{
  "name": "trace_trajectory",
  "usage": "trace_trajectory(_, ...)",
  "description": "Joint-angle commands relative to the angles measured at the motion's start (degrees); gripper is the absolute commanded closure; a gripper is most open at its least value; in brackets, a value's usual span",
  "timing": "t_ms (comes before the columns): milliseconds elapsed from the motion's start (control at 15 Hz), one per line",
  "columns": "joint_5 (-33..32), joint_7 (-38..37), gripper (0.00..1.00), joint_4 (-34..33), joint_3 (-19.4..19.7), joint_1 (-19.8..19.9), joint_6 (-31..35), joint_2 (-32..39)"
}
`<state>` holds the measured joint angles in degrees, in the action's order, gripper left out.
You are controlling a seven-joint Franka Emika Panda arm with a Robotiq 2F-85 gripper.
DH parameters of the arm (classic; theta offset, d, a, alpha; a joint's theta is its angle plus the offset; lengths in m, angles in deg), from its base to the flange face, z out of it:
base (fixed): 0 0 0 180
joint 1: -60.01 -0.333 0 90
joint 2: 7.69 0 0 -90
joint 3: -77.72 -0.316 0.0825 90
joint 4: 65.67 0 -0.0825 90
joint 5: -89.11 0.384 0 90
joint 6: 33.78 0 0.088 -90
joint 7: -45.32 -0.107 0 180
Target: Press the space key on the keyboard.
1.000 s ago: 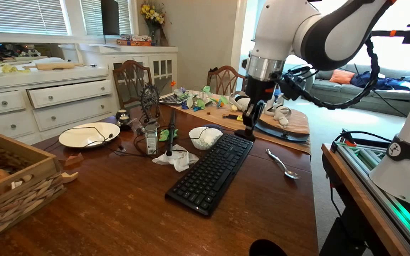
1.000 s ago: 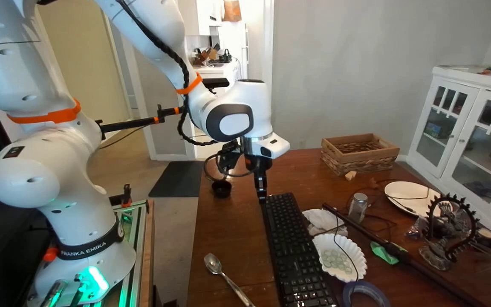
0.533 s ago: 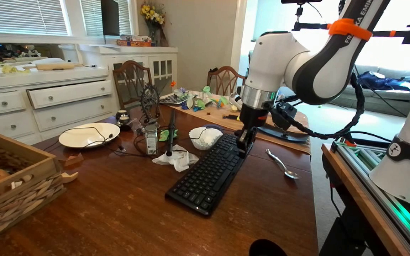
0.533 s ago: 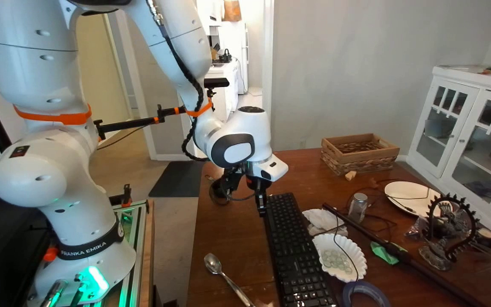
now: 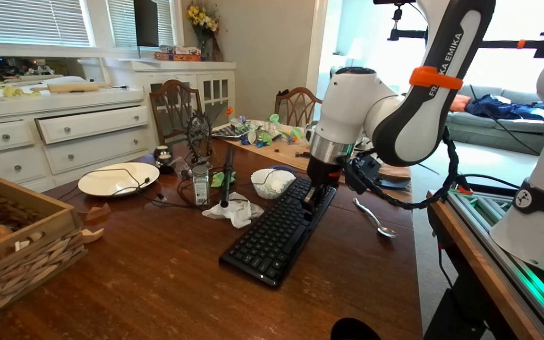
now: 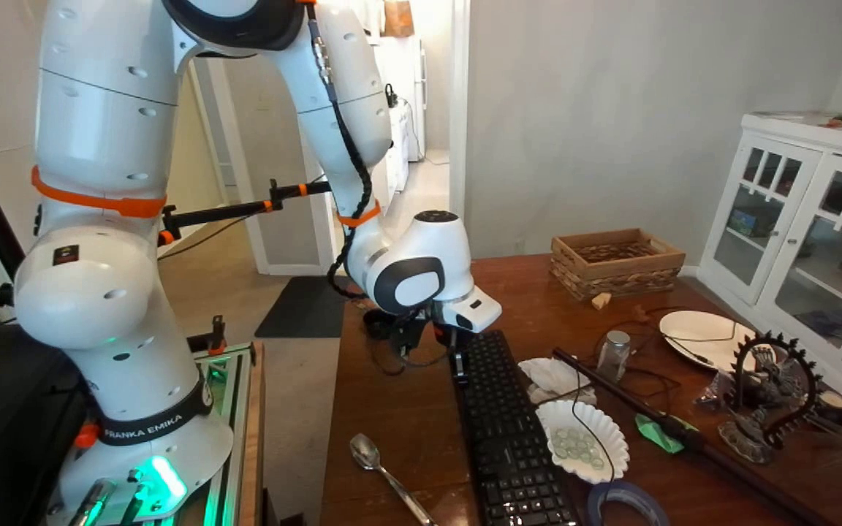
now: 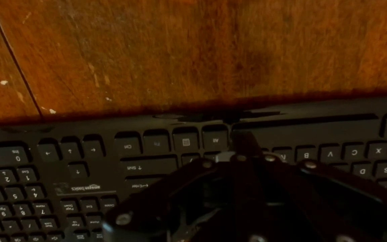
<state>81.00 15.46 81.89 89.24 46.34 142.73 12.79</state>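
Observation:
The black keyboard (image 5: 258, 252) lies on the wooden table; it also shows in an exterior view (image 6: 509, 446) and the wrist view (image 7: 89, 183). Its long space key (image 7: 311, 129) lies along the keyboard's upper edge in the wrist view, with lettering upside down there. My gripper (image 7: 244, 134) is shut and empty, fingertips together. The tips overlap the left end of the space key, beside an Alt key (image 7: 215, 139). The gripper shows low over the keyboard's edge in both exterior views (image 5: 308, 208) (image 6: 460, 374). I cannot tell whether the tips touch the key. The fingers hide some letter keys.
A metal spoon (image 5: 376, 219) lies beside the keyboard on the robot's side. A white fluted bowl (image 5: 272, 183), a crumpled white cloth (image 5: 236, 212) and a black rod (image 5: 227, 179) lie on the far side. A black cup (image 5: 354, 330) stands near the table edge.
My gripper has come down almost straight to low over the keyboard's edge near the space key. The keyboard has stayed in place.

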Motion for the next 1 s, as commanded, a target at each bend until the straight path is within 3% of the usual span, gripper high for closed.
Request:
trace_trajectory(0, 5.72, 1.53, 1.00, -2.14, 0.43, -3.48, 0.94, 4.48)
trace_trajectory(933, 9.49, 4.71, 1.00, -3.82, 1.50, -6.10, 0.02, 5.87)
